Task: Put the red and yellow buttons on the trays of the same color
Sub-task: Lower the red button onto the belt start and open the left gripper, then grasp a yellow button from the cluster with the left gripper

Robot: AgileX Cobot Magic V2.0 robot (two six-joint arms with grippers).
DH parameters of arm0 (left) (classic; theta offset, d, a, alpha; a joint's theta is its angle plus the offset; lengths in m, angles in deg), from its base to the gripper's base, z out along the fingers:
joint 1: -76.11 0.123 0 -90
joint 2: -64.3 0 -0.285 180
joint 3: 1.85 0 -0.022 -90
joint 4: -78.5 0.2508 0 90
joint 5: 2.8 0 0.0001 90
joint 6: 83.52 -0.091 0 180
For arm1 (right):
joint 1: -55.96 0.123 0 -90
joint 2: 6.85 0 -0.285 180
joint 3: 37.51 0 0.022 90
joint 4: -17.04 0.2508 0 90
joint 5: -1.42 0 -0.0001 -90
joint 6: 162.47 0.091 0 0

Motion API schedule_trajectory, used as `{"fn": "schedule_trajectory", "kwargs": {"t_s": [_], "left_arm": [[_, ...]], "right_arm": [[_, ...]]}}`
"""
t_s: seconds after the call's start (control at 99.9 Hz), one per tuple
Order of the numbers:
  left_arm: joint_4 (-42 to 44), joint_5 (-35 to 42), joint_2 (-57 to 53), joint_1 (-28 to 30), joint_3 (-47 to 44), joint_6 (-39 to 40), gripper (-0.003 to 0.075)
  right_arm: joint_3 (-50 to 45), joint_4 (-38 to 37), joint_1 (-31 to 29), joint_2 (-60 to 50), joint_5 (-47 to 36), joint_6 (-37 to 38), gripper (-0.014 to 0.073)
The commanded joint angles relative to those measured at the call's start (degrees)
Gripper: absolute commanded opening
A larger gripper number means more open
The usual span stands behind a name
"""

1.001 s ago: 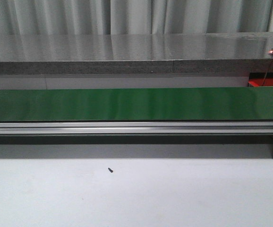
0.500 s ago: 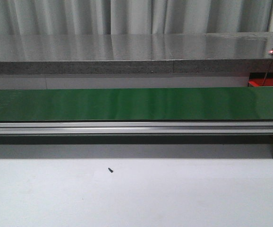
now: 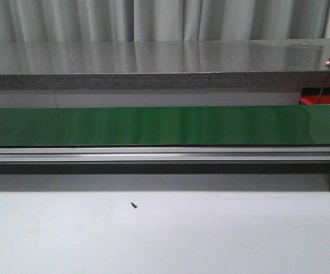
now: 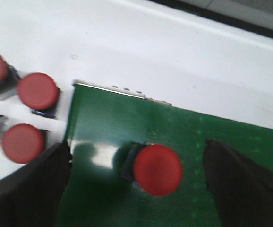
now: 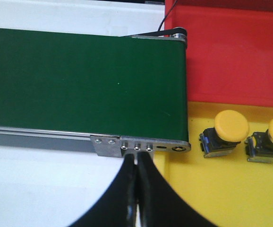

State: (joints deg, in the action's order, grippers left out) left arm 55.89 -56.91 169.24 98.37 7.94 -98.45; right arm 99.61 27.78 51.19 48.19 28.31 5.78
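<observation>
In the left wrist view a red button [image 4: 157,169] stands on the green belt [image 4: 221,132] near its end. My left gripper [image 4: 137,149] hangs open above it, one black finger on each side and neither touching. Three more red buttons [image 4: 37,91] sit on the white table beside the belt end. In the right wrist view my right gripper [image 5: 137,161] is shut and empty, over the belt's end bracket. Two yellow buttons [image 5: 231,125] lie on the yellow tray [image 5: 212,189]. The red tray [image 5: 231,56] behind it shows no buttons.
The front view shows the long green conveyor belt [image 3: 165,125] on its aluminium rail, with a grey counter behind. A small black screw [image 3: 133,205] lies on the white table. A red corner [image 3: 309,101] shows at far right. Neither arm appears there.
</observation>
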Motion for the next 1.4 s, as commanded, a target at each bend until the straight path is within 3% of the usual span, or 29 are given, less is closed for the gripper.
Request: {"fn": "schedule_trajectory", "kwargs": {"t_s": [0.0, 0.28, 0.771, 1.131, 1.391], "left_arm": [[-0.35, 2.66, -5.05, 3.68, 1.83, -0.30, 0.0564], [0.83, 5.45, 0.19, 13.03, 1.83, 1.24, 0.0564], [1.25, 13.56, 13.60, 13.45, 1.83, 8.11, 0.0564], [-1.80, 18.32, 17.28, 13.45, 1.83, 8.11, 0.0561], [-2.54, 19.31, 18.90, 13.34, 1.83, 8.11, 0.0400]], "right_arm": [[1.53, 0.10, 0.04, -0.56, -3.87, -0.09, -0.0070], [1.53, 0.10, 0.04, -0.56, -3.87, -0.09, -0.0070], [1.53, 0.10, 0.04, -0.56, -3.87, -0.09, -0.0070], [1.53, 0.10, 0.04, -0.56, -3.87, -0.09, -0.0070], [1.53, 0.10, 0.04, -0.56, -3.87, -0.09, -0.0070]]}}
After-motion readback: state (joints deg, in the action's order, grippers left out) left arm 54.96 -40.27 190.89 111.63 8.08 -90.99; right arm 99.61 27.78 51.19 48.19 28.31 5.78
